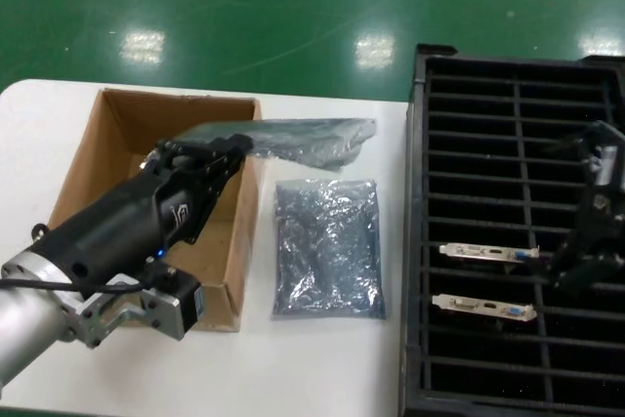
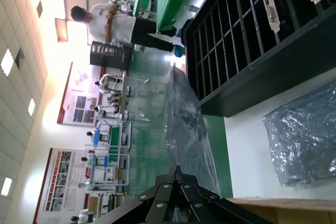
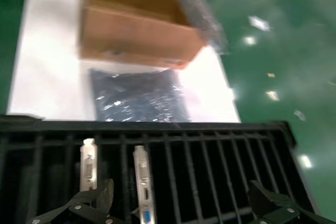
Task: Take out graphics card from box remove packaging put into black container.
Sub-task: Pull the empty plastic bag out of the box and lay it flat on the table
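In the head view, a white surface [image 1: 322,358] is seen on a green floor [image 1: 293,7], carrying the box [image 1: 117,134]; the left end effector [image 1: 237,148] is closed on the packaging [image 1: 312,139], held in the air over the box's right wall, while an empty bag [image 1: 327,246] lies flat between the box and the black container [image 1: 518,231]. Two graphics cards [image 1: 485,253] are seen standing in its slots, near the right end effector [image 1: 586,266] hovering above. In the left wrist view, a factory hall with a standing person [image 2: 113,22] and wall posters is shown, hidden from the other views. In the right wrist view, the right end effector's fingers [image 3: 97,200] are shown spread open above the slots, empty.
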Robot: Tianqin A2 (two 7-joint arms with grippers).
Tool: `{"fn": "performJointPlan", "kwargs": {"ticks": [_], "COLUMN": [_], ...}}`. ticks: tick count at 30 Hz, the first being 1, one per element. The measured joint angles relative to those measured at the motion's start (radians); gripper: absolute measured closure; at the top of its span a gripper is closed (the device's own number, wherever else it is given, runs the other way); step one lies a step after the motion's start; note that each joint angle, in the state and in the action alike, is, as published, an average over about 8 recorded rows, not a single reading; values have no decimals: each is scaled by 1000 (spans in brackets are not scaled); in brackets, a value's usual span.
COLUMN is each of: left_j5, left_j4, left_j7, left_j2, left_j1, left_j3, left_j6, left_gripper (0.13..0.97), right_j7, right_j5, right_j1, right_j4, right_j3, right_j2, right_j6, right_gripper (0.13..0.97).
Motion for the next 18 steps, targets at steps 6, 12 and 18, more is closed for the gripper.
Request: {"fn": "performJointPlan", "kwargs": {"ticks": [6,12,18], "left_j5": [0,29,105], "left_j4": [0,-12,-44], "left_j7": [0,-59,-301], "left_j2": [0,37,215], "left_j1": [0,-8,-53], "left_j3": [0,-19,-121], "left_j6": [0,42,248], "left_gripper": [958,958,958], "right_j7": [4,-1,-1], "right_j5": [71,90,90], "right_j1": [-157,-191,-191], "right_j4": [-37,-52,-52], "right_j3": [134,163,163], "right_j2": [37,42,42], "right_j6": [144,174,174], "right_gripper": [197,146,133]}}
